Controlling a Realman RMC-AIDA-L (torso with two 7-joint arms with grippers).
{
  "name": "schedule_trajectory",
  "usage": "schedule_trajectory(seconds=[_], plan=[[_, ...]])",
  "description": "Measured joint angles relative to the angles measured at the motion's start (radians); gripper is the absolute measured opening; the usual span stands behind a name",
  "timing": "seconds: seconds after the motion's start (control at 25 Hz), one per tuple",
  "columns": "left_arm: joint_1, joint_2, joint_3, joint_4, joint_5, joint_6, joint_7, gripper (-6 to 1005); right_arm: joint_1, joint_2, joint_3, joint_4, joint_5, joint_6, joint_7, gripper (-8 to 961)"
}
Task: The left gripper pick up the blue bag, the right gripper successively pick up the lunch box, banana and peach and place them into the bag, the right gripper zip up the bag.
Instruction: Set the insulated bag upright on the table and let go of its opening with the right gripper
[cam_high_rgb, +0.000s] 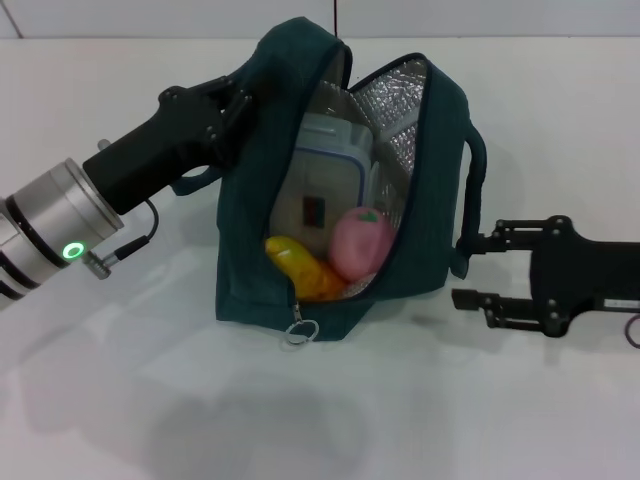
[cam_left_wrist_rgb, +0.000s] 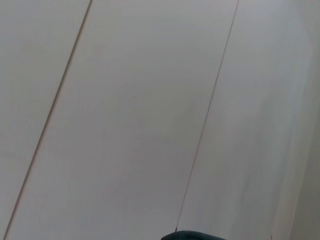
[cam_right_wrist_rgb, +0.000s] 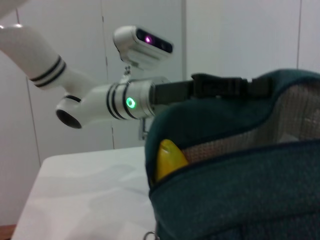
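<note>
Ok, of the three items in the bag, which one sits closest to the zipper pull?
The banana: its yellow body lies lowest in the bag, just above the zipper pull. The peach and lunch box sit farther up.

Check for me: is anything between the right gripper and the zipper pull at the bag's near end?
Nothing visible stands between them. The right gripper is open beside the blue bag, and the zipper pull hangs at its near bottom corner with bare table between. The left gripper holds the bag's far side.
</note>
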Motion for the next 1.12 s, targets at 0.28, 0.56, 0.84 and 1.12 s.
schedule_trajectory(seconds=[0.28, 0.56, 0.84, 1.12], plan=[[0.001, 0.000, 0.000, 0.002, -0.001, -0.001, 0.003, 164, 0.070, 0.002, -0.015, 0.091, -0.009, 0.041, 0.010, 389], [0.004, -0.001, 0.000, 0.002, -0.002, -0.001, 0.010, 168, 0.063, 0.003, 0.031, 0.117, 0.063, 0.043, -0.003, 264], [0.053, 0.001, -0.001, 0.078, -0.031, 0.011, 0.104, 172, 0.031, -0.002, 0.120, 0.158, 0.195, -0.021, -0.058, 116], [0.117, -0.001, 0.007, 0.171, -0.029, 0.072, 0.253, 176, 0.028, -0.060, 0.187, 0.158, 0.206, -0.140, 0.027, 76]])
